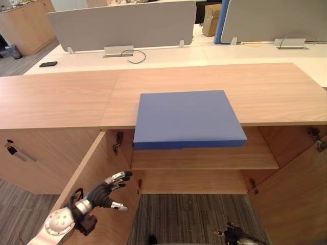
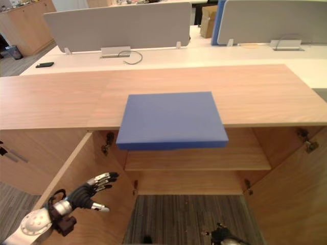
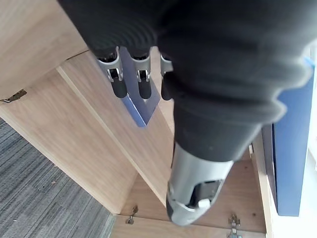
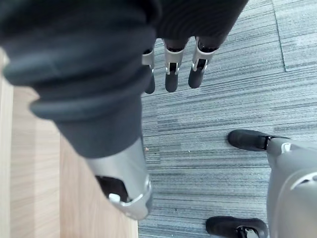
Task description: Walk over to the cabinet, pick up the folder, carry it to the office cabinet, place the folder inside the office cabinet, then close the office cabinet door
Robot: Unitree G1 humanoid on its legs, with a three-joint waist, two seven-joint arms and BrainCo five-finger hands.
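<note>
A flat blue folder [image 1: 186, 117] lies on the wooden cabinet top [image 1: 61, 97], its near edge jutting out over the open compartment. Below and left of it, my left hand [image 1: 104, 193] hangs open with fingers spread, just in front of the left door [image 1: 97, 168] and touching nothing. In the left wrist view the folder [image 3: 292, 148] shows past my left hand [image 3: 198, 74]. My right hand [image 1: 235, 235] is low at the bottom edge, well under the folder. In its wrist view the right hand [image 4: 99, 59] points straight fingers [image 4: 171, 74] at the carpet and holds nothing.
Both cabinet doors stand open; the right door [image 1: 296, 194] is at the lower right. A bare shelf [image 1: 204, 159] sits inside the compartment. Behind the cabinet are white desks with grey dividers [image 1: 122, 25], a black phone [image 1: 48, 64] and a cardboard box [image 1: 210, 19].
</note>
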